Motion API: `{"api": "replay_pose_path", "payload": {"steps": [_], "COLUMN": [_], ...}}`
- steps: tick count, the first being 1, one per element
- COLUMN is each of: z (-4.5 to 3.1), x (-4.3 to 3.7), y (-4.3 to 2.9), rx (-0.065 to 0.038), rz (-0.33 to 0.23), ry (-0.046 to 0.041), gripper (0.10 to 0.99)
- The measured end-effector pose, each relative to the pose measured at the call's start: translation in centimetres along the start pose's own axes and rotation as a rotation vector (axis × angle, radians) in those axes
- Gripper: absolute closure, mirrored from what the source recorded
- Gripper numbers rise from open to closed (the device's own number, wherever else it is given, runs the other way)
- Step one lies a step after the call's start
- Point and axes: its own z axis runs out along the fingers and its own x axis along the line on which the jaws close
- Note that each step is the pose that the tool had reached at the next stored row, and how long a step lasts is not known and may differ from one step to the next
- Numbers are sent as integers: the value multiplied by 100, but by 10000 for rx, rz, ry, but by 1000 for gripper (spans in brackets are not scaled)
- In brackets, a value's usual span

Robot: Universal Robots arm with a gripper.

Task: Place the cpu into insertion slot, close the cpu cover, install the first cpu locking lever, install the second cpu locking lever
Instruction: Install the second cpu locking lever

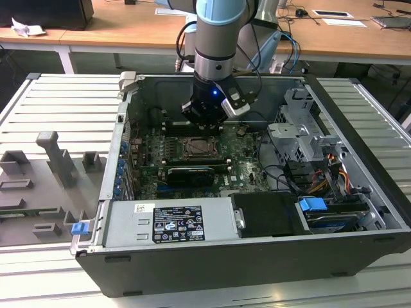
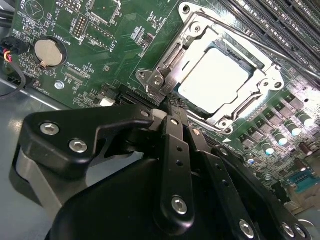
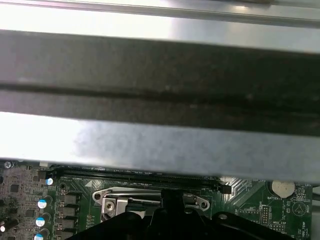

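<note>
The cpu (image 2: 212, 80) lies flat in the insertion slot (image 1: 200, 149), its pale face showing through the open middle of the cpu cover (image 2: 192, 37). The silver cover frame lies down over the chip. A thin locking lever rod (image 2: 260, 42) runs along the socket's side by the memory slots. My gripper (image 2: 172, 107) hangs just above the socket's corner hinge with its black fingers (image 2: 172, 150) pressed together and nothing seen between them. In the exterior view the gripper (image 1: 207, 125) is low inside the case over the socket's far edge. The first wrist view shows the cover frame (image 3: 150, 197) just ahead of the gripper (image 3: 170, 201).
The green motherboard (image 1: 151, 157) sits in an open computer case (image 1: 212, 266). Memory slots (image 2: 280, 20) flank the socket. A coin battery (image 2: 47, 52), cables (image 1: 282, 173), a drive cage (image 1: 302, 131) and the power supply (image 1: 173, 221) surround it. The case wall (image 3: 160, 145) stands close.
</note>
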Motion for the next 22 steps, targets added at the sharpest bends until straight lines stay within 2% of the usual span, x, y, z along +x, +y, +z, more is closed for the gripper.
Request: {"api": "replay_pose_path", "payload": {"steps": [14, 18, 22], "z": [-3, -48, -49], "x": [2, 2, 2], "y": [-33, -33, -35], "rx": [0, -6, -5], "rz": [3, 13, 13], "ry": [0, -2, -1], "gripper": [980, 980, 980]}}
